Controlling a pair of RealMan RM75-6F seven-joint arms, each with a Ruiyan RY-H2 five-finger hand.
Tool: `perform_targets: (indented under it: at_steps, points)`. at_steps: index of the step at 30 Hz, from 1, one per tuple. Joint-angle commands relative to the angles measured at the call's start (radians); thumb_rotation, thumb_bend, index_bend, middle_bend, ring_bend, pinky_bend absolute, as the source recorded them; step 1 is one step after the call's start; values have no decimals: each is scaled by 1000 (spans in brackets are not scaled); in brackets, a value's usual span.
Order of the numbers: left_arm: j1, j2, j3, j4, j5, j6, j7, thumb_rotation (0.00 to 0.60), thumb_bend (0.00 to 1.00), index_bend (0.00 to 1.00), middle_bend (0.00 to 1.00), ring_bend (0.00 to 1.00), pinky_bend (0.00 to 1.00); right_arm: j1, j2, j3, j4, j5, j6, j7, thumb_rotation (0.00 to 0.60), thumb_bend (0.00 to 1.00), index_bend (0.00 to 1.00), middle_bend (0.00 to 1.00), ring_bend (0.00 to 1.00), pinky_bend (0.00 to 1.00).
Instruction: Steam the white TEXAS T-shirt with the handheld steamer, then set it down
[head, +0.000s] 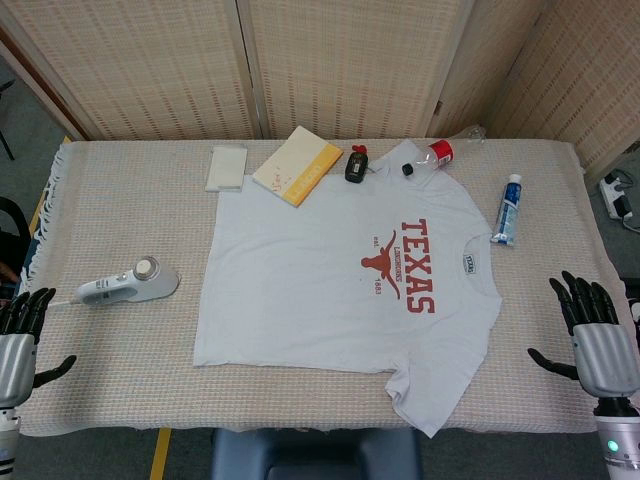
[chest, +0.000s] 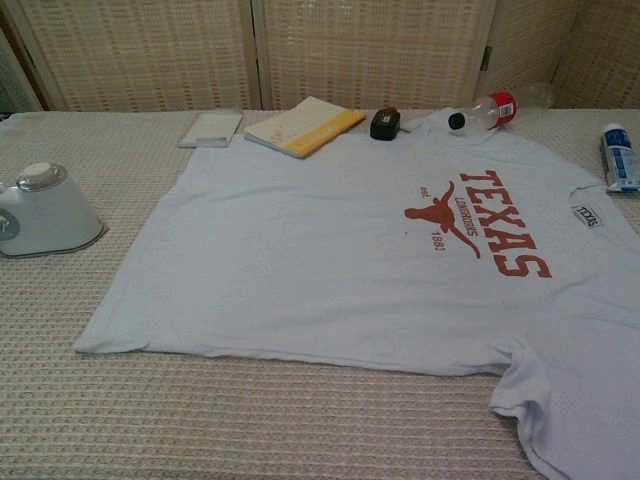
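The white TEXAS T-shirt (head: 330, 290) lies flat in the middle of the table, its neck to the right; it fills the chest view (chest: 330, 270). The white handheld steamer (head: 128, 284) lies on its side on the cloth left of the shirt, and its head shows at the left edge of the chest view (chest: 42, 212). My left hand (head: 18, 335) hovers at the table's left edge, below the steamer, fingers spread and holding nothing. My right hand (head: 596, 335) hovers at the right edge, also spread and empty. Neither hand shows in the chest view.
Along the far edge lie a white pad (head: 227, 167), a yellow-edged notebook (head: 298, 164), a small black device (head: 357, 164), a clear bottle with a red label (head: 440, 152) and a blue-and-white tube (head: 508, 208). A woven cloth (head: 110, 220) covers the table.
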Motion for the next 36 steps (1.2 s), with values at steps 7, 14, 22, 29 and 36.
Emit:
perform_targets:
  at_steps: [7,14,22,29,36]
  points:
    - [-26,-8,-25,14,-14,-24,-27,600,136,125,160,130,164,-7,13,2,-12,-7,17,-1,529,44,0,0,0,0]
    - [-104,-36,-94,51,-97,-127,-88,600,136,169,220,174,197,-7,57,10,-57,-30,40,-38,533,43,0,0,0,0]
    - [-212,-116,-137,130,-197,-280,-54,600,281,251,294,225,245,-13,82,15,-81,-27,51,-49,529,43,0,0,0,0]
    - [-269,-179,-145,207,-282,-371,8,600,328,270,290,221,249,-13,83,20,-77,-20,51,-37,532,45,0,0,0,0]
    - [-279,-220,-132,255,-316,-380,52,600,325,248,258,207,233,-15,83,22,-81,-25,60,-41,532,44,0,0,0,0]
